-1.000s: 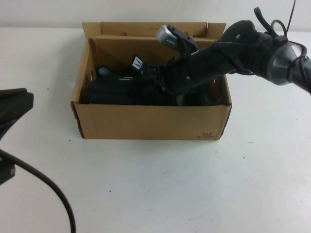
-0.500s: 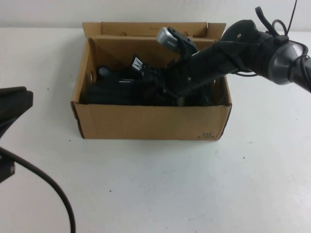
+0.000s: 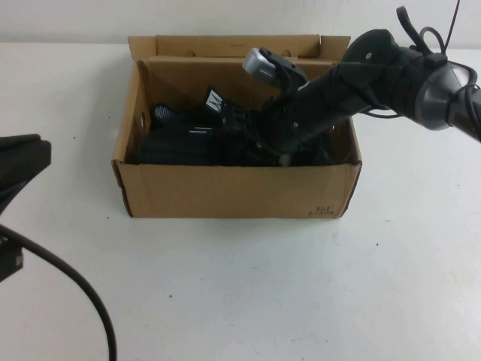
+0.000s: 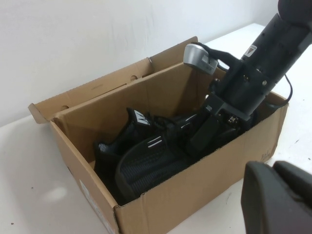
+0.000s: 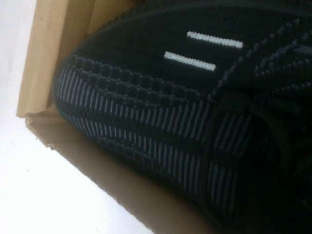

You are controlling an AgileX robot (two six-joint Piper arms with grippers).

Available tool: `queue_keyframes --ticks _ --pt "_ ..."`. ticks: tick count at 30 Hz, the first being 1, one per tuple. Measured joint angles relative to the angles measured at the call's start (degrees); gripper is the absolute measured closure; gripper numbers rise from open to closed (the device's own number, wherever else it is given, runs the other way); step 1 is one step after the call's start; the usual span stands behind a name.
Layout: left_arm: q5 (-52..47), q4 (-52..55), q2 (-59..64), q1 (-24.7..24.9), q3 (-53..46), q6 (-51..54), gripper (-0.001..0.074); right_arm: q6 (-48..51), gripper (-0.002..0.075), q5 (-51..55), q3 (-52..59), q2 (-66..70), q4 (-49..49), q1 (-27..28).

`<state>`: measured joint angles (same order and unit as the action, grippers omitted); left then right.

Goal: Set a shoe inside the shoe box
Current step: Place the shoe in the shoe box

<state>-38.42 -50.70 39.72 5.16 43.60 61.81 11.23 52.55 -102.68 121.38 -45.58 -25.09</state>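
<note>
The brown cardboard shoe box stands open at the table's middle back. The shoe, black with white dashes, lies inside along the front wall. It also shows in the left wrist view and fills the right wrist view. My right gripper reaches down into the box onto the shoe's rear part, and also shows in the left wrist view. My left gripper hangs shut and empty off the box's left; its fingers show closely in the left wrist view.
The twin sneaker with the white-striped tongue tab lies behind the shoe in the box. The box's flap lid stands open at the back. A black cable curves over the near left table.
My right gripper has sunk slightly lower and nearer inside the box. The box has shifted a touch to the right. The left arm has not moved.
</note>
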Motion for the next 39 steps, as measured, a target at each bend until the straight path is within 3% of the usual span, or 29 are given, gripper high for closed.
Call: queue_keyframes --ticks 13,16,23,26,39 --pt "0.7 0.0 0.0 0.0 0.0 -0.1 0.0736 0.4 0.0711 -2.1 -0.1 0.0 0.1 0.0" --pt "0.9 -0.1 0.0 0.0 0.0 -0.1 0.0736 0.8 0.0644 -2.1 -0.1 0.0 0.1 0.0" --pt "0.9 -0.1 0.0 0.0 0.0 -0.1 0.0736 1.2 0.0379 -3.5 -0.1 -2.4 1.0 0.0" --pt "0.9 -0.1 0.0 0.0 0.0 -0.1 0.0736 2.6 0.0305 -4.1 -0.1 -4.7 1.7 0.0" --pt "1.1 -0.1 0.0 0.0 0.0 -0.1 0.0736 3.8 0.0277 -1.7 -0.1 -10.8 5.3 0.0"
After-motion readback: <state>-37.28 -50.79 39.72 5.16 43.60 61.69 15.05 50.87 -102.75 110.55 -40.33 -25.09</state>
